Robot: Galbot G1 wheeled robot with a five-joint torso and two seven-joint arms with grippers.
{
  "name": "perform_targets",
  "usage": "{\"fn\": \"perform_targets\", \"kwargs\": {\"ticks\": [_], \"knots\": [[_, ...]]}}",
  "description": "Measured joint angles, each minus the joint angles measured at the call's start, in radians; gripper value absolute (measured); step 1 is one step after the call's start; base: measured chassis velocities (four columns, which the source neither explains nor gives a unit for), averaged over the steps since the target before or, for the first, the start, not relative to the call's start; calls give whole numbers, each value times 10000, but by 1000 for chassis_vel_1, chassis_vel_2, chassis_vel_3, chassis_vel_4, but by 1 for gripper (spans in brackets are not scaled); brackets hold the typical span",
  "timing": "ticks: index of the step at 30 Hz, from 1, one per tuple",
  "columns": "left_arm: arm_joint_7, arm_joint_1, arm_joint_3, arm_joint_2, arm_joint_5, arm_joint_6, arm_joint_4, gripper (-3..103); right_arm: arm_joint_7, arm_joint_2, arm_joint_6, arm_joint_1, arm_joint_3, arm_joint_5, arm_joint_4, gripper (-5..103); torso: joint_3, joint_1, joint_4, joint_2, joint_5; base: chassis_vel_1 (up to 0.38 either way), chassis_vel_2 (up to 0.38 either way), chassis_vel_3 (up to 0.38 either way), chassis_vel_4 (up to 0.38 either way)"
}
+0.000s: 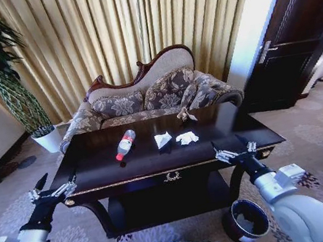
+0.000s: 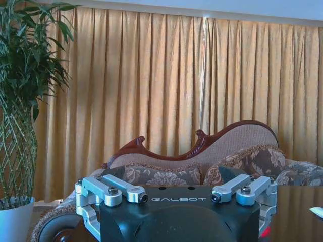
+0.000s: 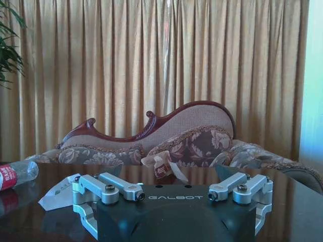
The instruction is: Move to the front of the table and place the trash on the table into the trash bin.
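1. On the dark table (image 1: 107, 168) directly before the robot lie the four pieces of trash: a small bottle (image 1: 125, 145) with a red label lies toward the left, a folded white paper (image 1: 163, 139) lies near the middle, a crumpled paper wad (image 1: 186, 138) lies just beside it on the right, and a crumpled brown-and-white wrapper lies at the back.
2. The trash bin (image 1: 246, 220) stands on the carpet at the front right corner of the table, just beside the right arm.
3. The left hand (image 1: 53, 189) hovers at the table's front left corner, fingers spread open and holding nothing.
4. The right hand (image 1: 234, 149) hovers over the front right edge, also open and empty.
5. I judge that the driving step is almost complete, because the robot already faces the table front, and no trash is picked up yet.
6. The next move calls for a reach forward over the table. The wad and the folded paper are nearest to the right hand, and the bin is on the same side.
7. The bottle lies on its side, so it may roll when a finger touches it.
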Motion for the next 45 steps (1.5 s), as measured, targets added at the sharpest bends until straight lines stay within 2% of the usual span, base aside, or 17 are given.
{"fn": "perform_targets", "kwargs": {"ticks": [2,9,15,19,21,22,24,25,27,29,32,38,41,44,45], "knots": [[-1,-2,-35,21,-30,0,-33,100,274,-7,18,26,-82,29,-27,100,-1,-3,0,2,1,0,0,0,0],[-15,-14,-75,50,-49,12,-52,100,381,-66,20,105,-93,120,-64,100,0,0,-1,0,0,0,0,0,0],[-42,-27,-76,21,-52,31,-40,100,845,-415,-491,328,-89,388,-99,100,0,-1,-1,1,1,0,0,0,0],[-51,-18,-119,25,-52,41,-63,100,1413,-944,-1034,698,2,1331,-99,100,0,0,-1,1,2,0,0,0,0],[-54,4,-171,39,-58,46,-125,100,1869,-1474,-1547,1098,140,2456,-112,100,0,0,-1,0,1,0,0,0,0],[-54,4,-171,39,-58,46,-125,100,1869,-1474,-1547,1098,140,2456,-112,100,0,0,-1,0,1,0,0,0,0],[-66,28,-261,48,-81,51,-199,100,2260,-2112,-1961,1527,181,3590,-208,100,0,0,0,1,1,0,0,0,0],[-66,28,-261,48,-81,51,-199,100,2260,-2112,-1961,1527,181,3590,-208,100,0,0,0,1,1,0,0,0,0],[-86,63,-383,17,-109,58,-261,100,2417,-2790,-2093,1952,53,4421,-479,100,0,0,-1,0,2,0,0,0,0],[-93,78,-416,-2,-115,59,-274,100,2419,-3002,-2094,2088,-18,4551,-604,100,0,0,-1,0,5,0,0,0,0],[-104,129,-459,-143,-123,61,-306,100,2413,-3770,-2067,2884,-325,5110,-1302,100,1,1,1,0,1,0,0,0,0],[-238,117,-233,-275,-111,108,-434,100,2385,-4518,-2047,4009,-650,5699,-2347,100,1,1,-2,0,3,0,0,0,0],[-650,12,90,-135,-51,360,-687,100,2355,-5330,-2171,5402,-1391,6325,-3400,100,1,1,-3,0,3,0,0,0,0],[-774,-38,218,-133,29,420,-736,100,2345,-5524,-2205,5945,-1821,6427,-3712,100,1,1,-4,-1,2,0,0,0,0],[-916,-70,375,-160,140,476,-794,100,2338,-5695,-2248,6704,-2404,6541,-4088,100,1,2,-4,0,2,0,0,0,0]]}}
